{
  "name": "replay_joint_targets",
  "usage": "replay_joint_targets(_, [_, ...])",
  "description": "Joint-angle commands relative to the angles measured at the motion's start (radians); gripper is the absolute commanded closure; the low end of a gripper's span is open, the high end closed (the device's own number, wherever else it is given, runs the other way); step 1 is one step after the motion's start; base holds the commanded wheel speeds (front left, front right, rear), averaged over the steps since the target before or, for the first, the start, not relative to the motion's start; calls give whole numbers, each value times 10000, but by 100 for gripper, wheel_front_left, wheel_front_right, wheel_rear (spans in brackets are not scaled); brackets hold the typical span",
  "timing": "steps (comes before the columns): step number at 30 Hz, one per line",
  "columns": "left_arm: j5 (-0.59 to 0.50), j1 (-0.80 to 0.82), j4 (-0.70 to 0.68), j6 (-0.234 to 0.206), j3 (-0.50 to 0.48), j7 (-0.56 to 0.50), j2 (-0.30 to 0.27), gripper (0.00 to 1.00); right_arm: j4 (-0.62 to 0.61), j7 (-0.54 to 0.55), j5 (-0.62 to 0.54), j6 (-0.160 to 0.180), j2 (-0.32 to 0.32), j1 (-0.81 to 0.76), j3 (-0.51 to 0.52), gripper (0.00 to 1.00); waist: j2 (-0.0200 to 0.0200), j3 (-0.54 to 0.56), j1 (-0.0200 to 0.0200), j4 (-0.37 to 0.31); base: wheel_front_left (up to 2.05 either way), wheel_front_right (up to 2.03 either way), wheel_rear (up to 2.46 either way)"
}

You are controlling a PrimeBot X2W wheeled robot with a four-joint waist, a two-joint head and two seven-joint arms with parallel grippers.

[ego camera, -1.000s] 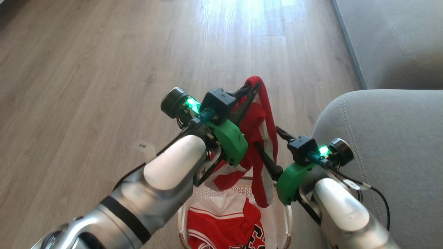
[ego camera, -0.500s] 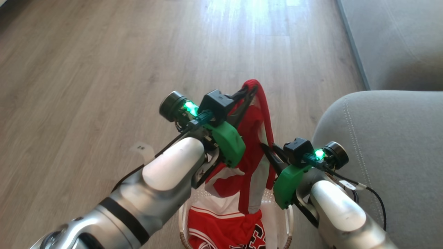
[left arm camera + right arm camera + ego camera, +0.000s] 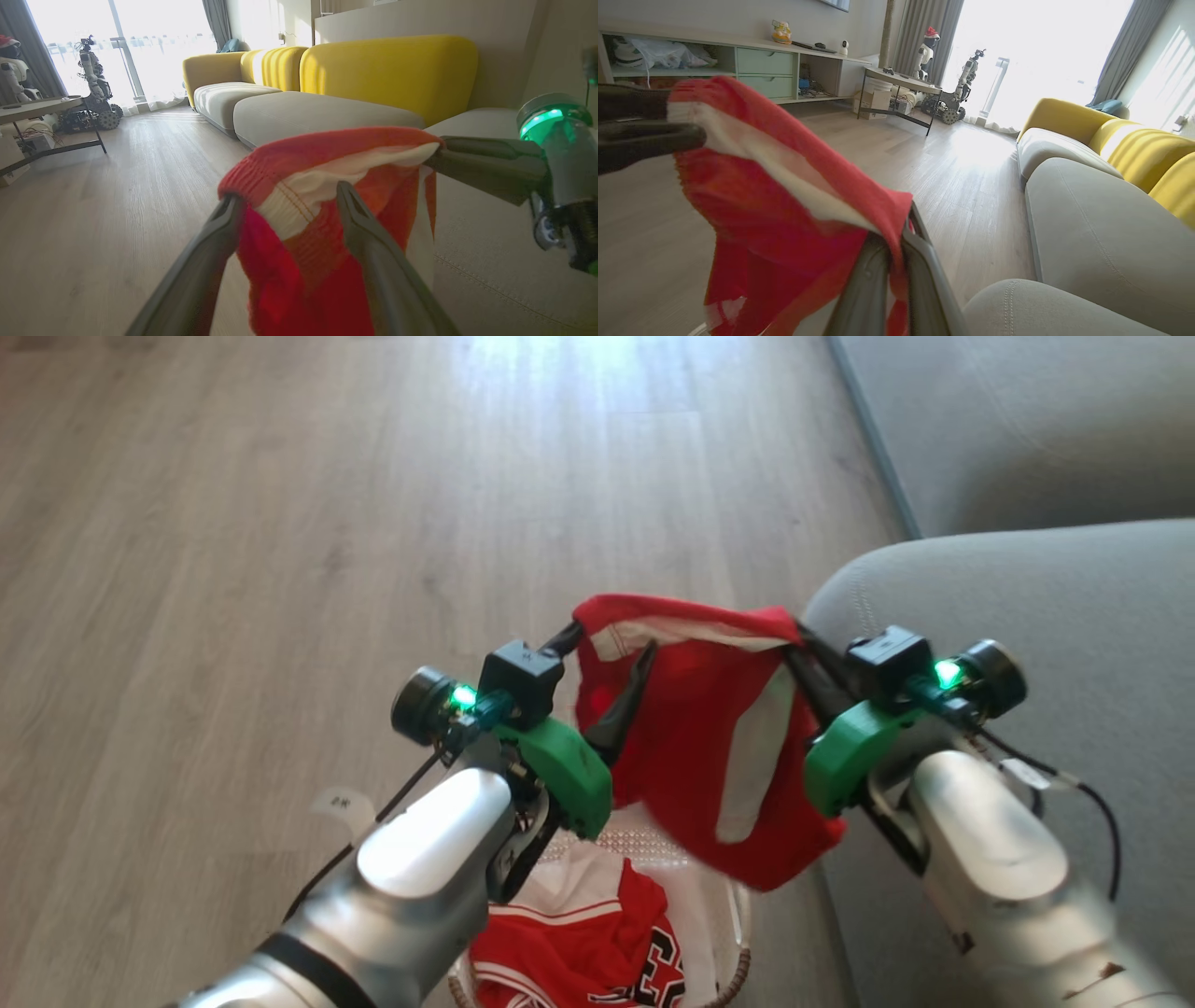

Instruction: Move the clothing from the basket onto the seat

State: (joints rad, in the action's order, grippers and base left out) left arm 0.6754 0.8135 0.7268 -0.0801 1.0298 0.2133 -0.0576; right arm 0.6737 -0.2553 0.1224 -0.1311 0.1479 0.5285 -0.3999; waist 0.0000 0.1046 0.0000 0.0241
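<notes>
Spread wide now, bunched before: shorts (image 3: 709, 747). Left gripper (image 3: 287, 196) splayed, hooked in waistband; right gripper (image 3: 801, 644) pinching waistband. Above basket (image 3: 738, 973), beside seat (image 3: 1046, 588).

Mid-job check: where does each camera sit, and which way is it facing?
Head view: on the head, facing down at basket and seat; left gripper, right gripper, forearms show.
Left wrist view: left wrist, facing the yellow sofa; own spread fingers show.
Right wrist view: right wrist, facing the window; own shut fingers show.
Shared: both wrist views show the red garment and the other arm's gripper.
</notes>
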Motion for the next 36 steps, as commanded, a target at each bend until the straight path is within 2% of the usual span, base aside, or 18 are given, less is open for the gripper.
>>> replay_joint_targets(1, [58, 356, -192, -1, -363, 110, -166, 0, -358, -65, -68, 4, 51, 555, -7, 100, 0, -35, 0, -223, 0, 0, 0])
replay_joint_targets(16, [372, -657, -113, 139, -287, 406, -8, 0, -1095, -65, -303, 4, 1256, 811, 672, 100, 0, -455, 0, -2443, 0, 0, 0])
replay_joint_targets(24, [210, -962, -458, 36, -279, 471, 40, 0, -1364, -65, -229, 4, 1466, 1030, 618, 100, 0, -823, 0, -3613, 0, 0, 0])
replay_joint_targets(31, [-80, -1014, -856, -109, -401, 481, 56, 0, -1421, -39, -237, 4, 1416, 1304, 671, 100, 0, -1233, 0, -4135, 0, 0, 0])
replay_joint_targets(36, [-335, -1106, -1165, -203, -496, 482, 63, 0, -1177, 13, -360, 4, 1213, 1984, 900, 100, 0, -1671, 0, -4039, 0, 0, 0])
